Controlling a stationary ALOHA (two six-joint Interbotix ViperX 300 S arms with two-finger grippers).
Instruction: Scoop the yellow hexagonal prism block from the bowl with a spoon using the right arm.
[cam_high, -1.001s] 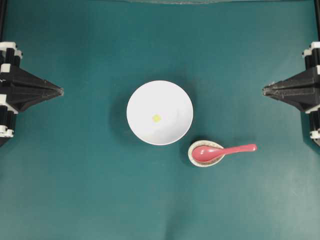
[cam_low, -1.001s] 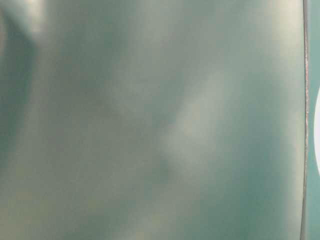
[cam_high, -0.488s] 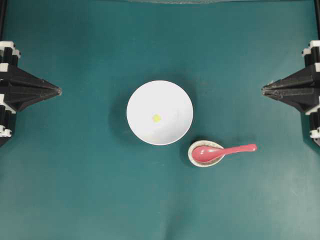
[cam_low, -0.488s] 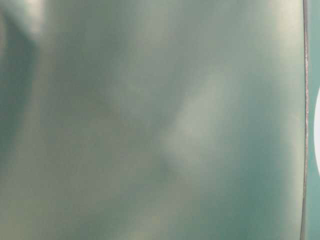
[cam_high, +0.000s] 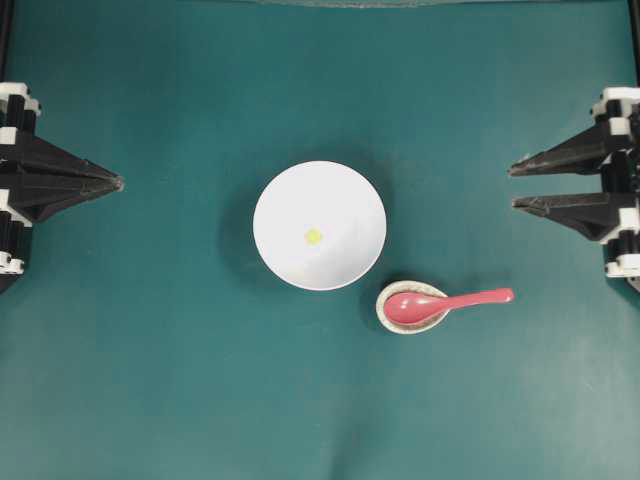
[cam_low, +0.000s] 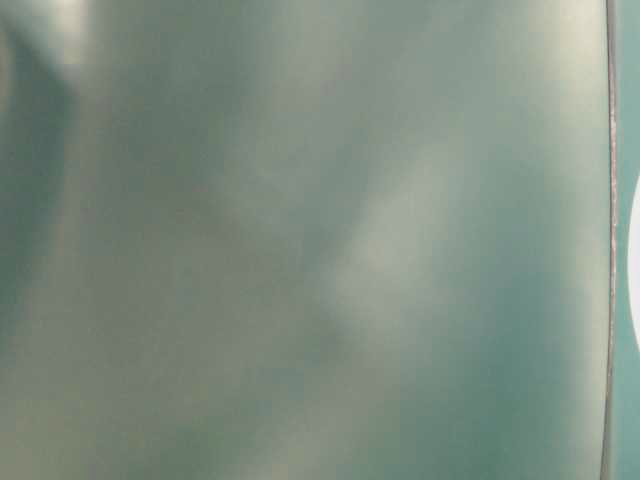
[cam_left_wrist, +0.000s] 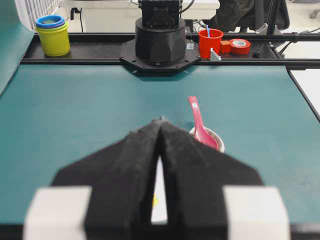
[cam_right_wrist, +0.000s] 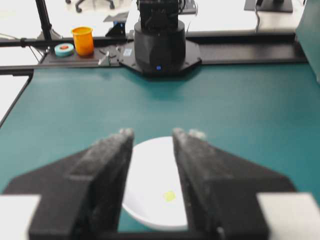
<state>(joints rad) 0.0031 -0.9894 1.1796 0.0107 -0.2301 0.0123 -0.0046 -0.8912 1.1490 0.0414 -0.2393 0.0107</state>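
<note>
The white bowl (cam_high: 275, 200) stands at the table's middle with the tiny yellow block (cam_high: 313, 236) on its bottom. The pink-red spoon (cam_high: 440, 302) lies just right of and below the bowl, its scoop in the spoon rest and its handle pointing right. My right gripper (cam_high: 512, 187) is open and empty at the right edge, far from the spoon. In its wrist view the bowl (cam_right_wrist: 152, 170) and block (cam_right_wrist: 170, 195) show between the fingers. My left gripper (cam_high: 120, 183) is shut and empty at the left edge. The left wrist view shows the spoon (cam_left_wrist: 199, 125).
A small speckled spoon rest (cam_high: 384, 316) holds the spoon's scoop. Stacked cups (cam_left_wrist: 52, 36), a red cup (cam_left_wrist: 210, 42) and an orange cup (cam_right_wrist: 82, 40) stand behind the arm bases, off the mat. The table-level view is a teal blur.
My right gripper's fingers have spread apart from shut to open. The left gripper, bowl, block and spoon have not moved.
</note>
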